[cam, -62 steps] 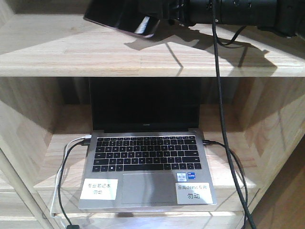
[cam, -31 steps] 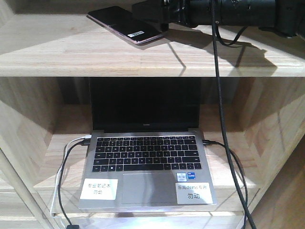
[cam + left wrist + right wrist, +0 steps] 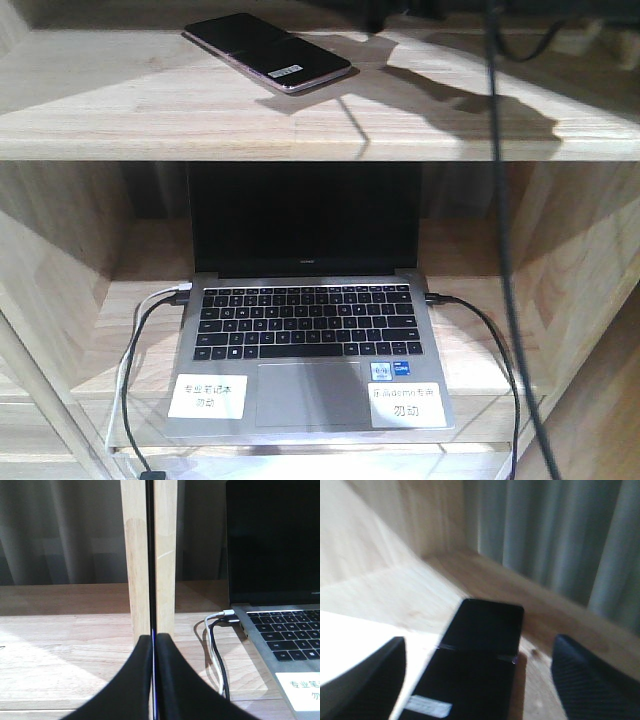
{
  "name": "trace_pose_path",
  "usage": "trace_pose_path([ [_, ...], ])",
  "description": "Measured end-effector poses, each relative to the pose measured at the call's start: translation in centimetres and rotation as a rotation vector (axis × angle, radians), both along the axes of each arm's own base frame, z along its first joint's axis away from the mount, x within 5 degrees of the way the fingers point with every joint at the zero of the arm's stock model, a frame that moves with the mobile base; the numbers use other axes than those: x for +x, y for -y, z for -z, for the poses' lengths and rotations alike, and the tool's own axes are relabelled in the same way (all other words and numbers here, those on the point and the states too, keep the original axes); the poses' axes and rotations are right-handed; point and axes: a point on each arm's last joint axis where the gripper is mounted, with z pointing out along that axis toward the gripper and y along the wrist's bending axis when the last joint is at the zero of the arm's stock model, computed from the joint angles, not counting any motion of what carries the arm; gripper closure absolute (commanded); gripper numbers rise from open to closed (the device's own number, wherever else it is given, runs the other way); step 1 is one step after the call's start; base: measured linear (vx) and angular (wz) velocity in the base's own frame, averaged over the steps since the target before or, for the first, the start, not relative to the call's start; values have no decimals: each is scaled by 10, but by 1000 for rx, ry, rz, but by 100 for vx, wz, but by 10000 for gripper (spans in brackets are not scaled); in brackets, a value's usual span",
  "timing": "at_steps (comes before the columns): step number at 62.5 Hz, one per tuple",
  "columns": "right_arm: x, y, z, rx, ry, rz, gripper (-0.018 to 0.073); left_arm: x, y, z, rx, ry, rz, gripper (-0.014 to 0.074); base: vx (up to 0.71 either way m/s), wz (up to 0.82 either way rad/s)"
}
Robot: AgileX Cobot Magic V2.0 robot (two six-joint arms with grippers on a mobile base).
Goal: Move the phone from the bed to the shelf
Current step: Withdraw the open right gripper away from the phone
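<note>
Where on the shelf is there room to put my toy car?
Bare wood lies on the top board of the shelf, left and front of the phone. Below, the laptop and its cables crowd the middle; only narrow strips remain beside it.

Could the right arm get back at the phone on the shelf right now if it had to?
Probably yes. The right gripper hangs open right over the phone, its fingers spread to either side, and nothing lies between them. The phone lies flat on the shelf board.
</note>
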Motion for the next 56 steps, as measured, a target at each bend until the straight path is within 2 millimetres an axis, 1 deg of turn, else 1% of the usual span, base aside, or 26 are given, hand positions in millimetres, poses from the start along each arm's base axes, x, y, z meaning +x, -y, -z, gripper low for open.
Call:
trace_pose_path([
  [4,-6,3,-6,-5,4,10,129,0,0,0,0,0,0,596,0,0],
  [10,-17,7,-15,-16,8,28,254,0,0,0,0,0,0,596,0,0],
  [13,-23,10,-20,-19,10,38,340,0,0,0,0,0,0,596,0,0],
  [16,-28,12,-25,-19,13,46,447,0,0,0,0,0,0,596,0,0],
  [21,-37,15,-31,-28,23,59,577,0,0,0,0,0,0,596,0,0],
  [29,-51,19,-40,-37,33,48,570,0,0,0,0,0,0,596,0,0],
  [38,-69,21,-40,-54,14,14,566,0,0,0,0,0,0,596,0,0],
  [44,-82,27,-30,-45,-5,43,565,0,0,0,0,0,0,596,0,0],
  [45,-83,28,-26,-43,-11,55,565,0,0,0,0,0,0,596,0,0],
  [48,-93,34,-21,-29,-1,94,565,0,0,0,0,0,0,596,0,0],
  [51,-98,38,-17,-17,10,131,565,0,0,0,0,0,0,596,0,0],
  [52,-103,41,-12,-11,13,150,565,0,0,0,0,0,0,596,0,0],
  [56,-113,48,-3,7,25,206,565,0,0,0,0,0,0,596,0,0],
])
